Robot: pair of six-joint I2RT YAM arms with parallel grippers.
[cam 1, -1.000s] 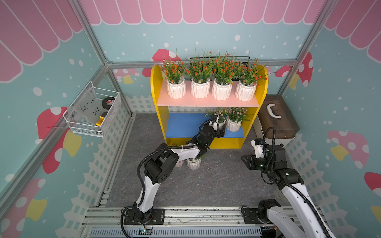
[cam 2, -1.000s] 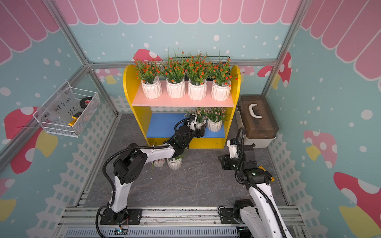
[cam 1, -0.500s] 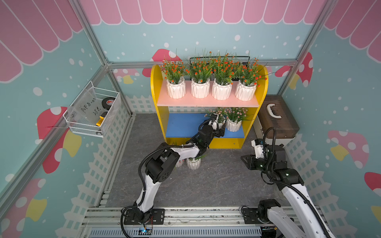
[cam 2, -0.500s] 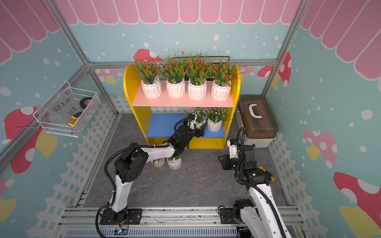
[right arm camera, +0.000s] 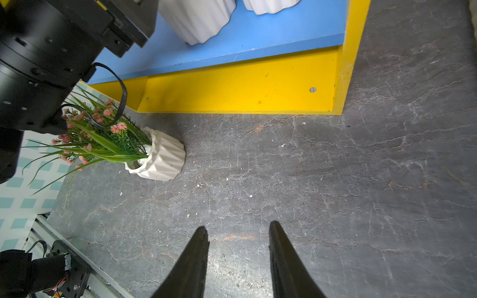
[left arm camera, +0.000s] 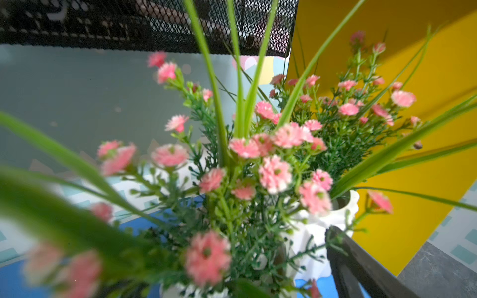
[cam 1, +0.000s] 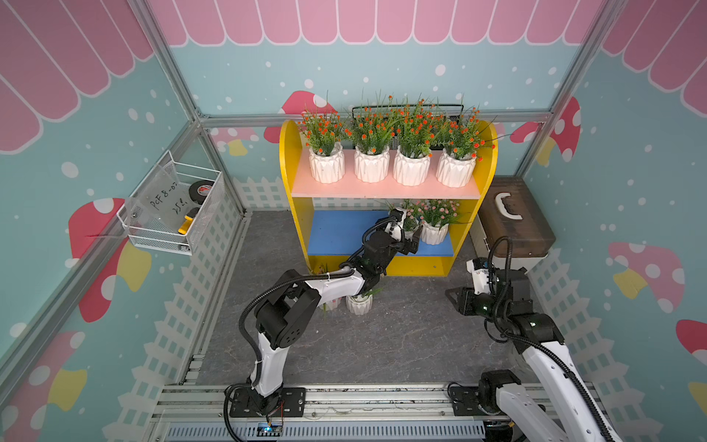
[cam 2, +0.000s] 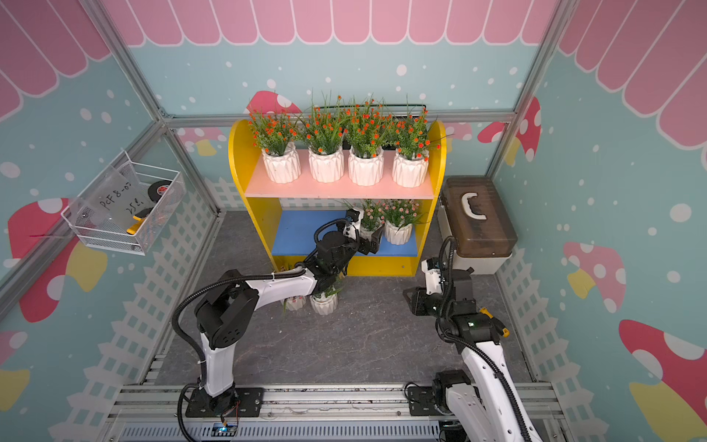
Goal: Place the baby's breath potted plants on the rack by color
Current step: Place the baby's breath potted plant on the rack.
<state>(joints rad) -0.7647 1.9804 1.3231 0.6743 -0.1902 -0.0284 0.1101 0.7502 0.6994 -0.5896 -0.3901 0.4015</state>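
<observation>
Just now the left gripper [cam 1: 409, 236] is letting go: compared with half a second back its jaws are standing wider, spread on either side of the pink-flowered plant [cam 1: 411, 219] it is reaching around. In the left wrist view the one finger [left arm camera: 356, 265] showing is sitting clear of that pot, so nothing is being gripped any more. The plant is resting on the blue shelf [cam 1: 336, 233], toward its 3 o'clock end, just beside the other pink plant [cam 1: 435, 232], which is standing nearer the side panel of the rack [cam 1: 289, 183]. Four orange-flowered plants [cam 1: 372, 165] are filling the pink shelf [cam 1: 382, 190] at 12 o'clock of the floor. The right gripper [right arm camera: 238, 232] is hovering over bare floor at 3 o'clock, jaws partly parted and holding nothing. Two pink plants are therefore sitting shelved, while the remaining pink plants [cam 1: 359, 304] are waiting on the floor near the centre, partly under the left arm. By my judgement the left arm is needing to back out toward 6 o'clock without dragging the sprigs.
</observation>
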